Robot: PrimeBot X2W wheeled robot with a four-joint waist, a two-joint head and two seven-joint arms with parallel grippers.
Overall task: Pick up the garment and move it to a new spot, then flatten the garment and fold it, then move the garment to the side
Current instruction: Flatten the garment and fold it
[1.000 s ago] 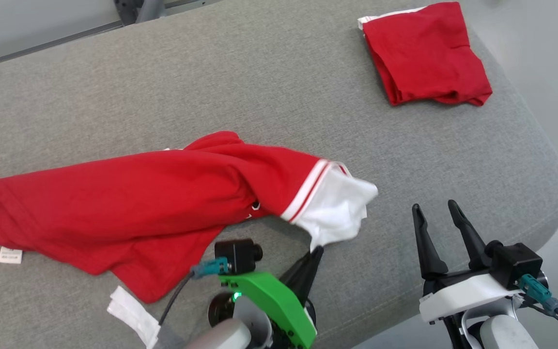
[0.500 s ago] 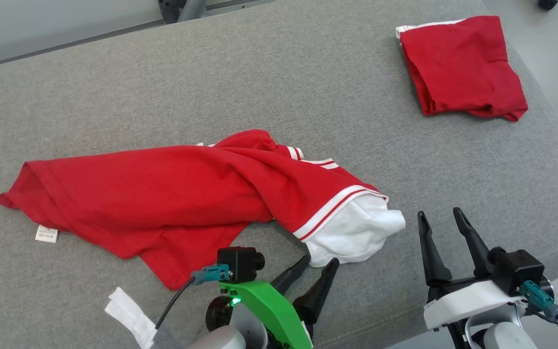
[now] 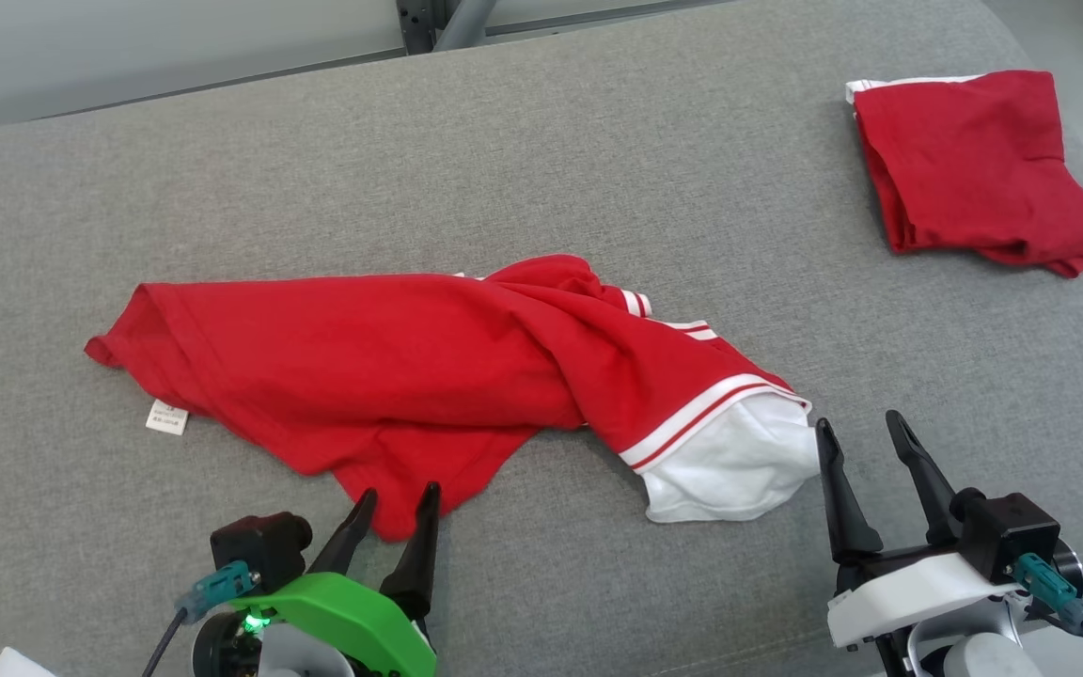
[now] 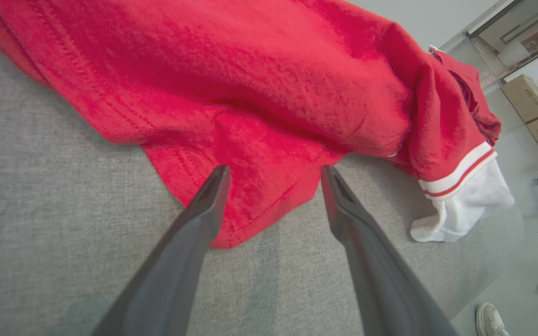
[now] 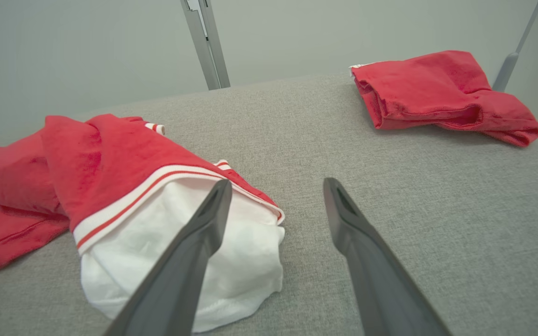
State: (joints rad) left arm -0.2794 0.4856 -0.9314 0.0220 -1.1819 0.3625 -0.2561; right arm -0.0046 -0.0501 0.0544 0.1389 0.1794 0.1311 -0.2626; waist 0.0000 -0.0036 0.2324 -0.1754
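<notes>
The crumpled red shirt [image 3: 391, 376] lies across the middle of the frame on the grey cushion [image 3: 598, 169]. At lower left, the left gripper [image 3: 399, 503] stands spread at the shirt's lowest corner. At lower right, the right gripper [image 3: 859, 442] is spread and empty, just beside the shirt's white end [image 3: 729, 465].

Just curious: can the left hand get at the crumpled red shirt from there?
Probably yes: the left hand is open at the near corner of the crumpled red shirt, with nothing between.

A folded red cloth [image 3: 974, 165] lies near the far right corner of the grey cushion [image 3: 541, 160].
</notes>
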